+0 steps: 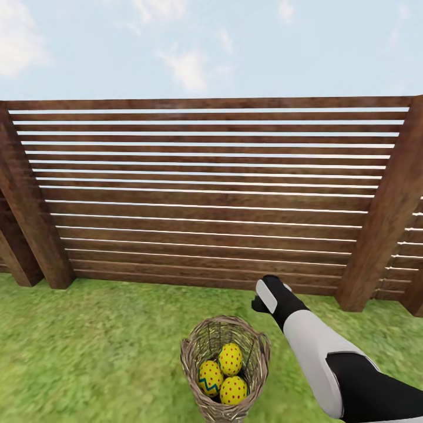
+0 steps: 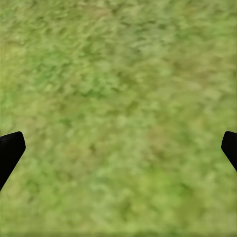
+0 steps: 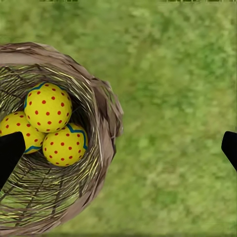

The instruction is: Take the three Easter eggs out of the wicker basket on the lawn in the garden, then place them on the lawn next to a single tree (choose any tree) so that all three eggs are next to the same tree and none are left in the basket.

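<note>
All three Easter eggs (image 1: 226, 375) were still seen inside the wicker basket (image 1: 194, 358); nothing had been moved. The right end effector (image 3: 118, 148) was spread wide and empty beside it.

Fenced garden: lawn (image 1: 88, 341), slatted wooden fence (image 1: 211, 194)

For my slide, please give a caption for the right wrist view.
Open right gripper above lawn beside the wicker basket holding three Easter eggs.
</note>
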